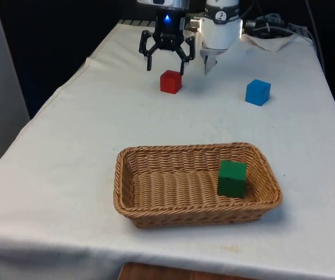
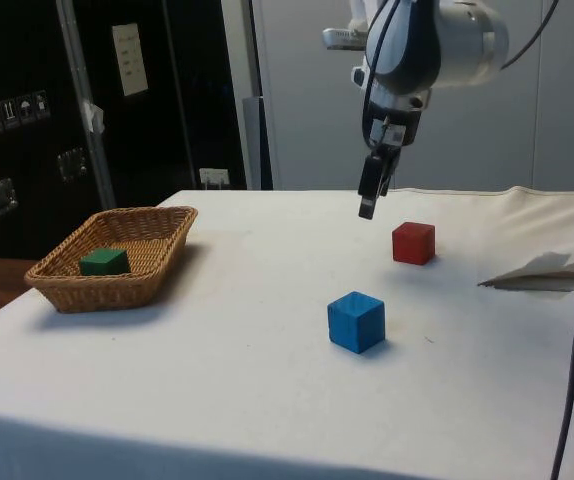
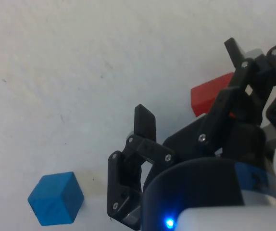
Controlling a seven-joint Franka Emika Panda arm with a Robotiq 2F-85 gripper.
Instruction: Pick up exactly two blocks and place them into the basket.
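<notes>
In the wrist view the gripper (image 3: 188,86) is covering part of the red block (image 3: 209,96), so one face and a slice of its top are all that is showing. In the side view the basket (image 2: 117,285) wall is hiding the lower half of the green block (image 2: 104,262). In the front view the arm's white body is running off past the top edge, and the desk (image 1: 68,146) corners nearest me are being cut off.

text: none legible | dark cabinet (image 2: 87,110): pale paper notice (image 2: 130,59) and small symbol stickers (image 2: 12,110), unreadable
</notes>
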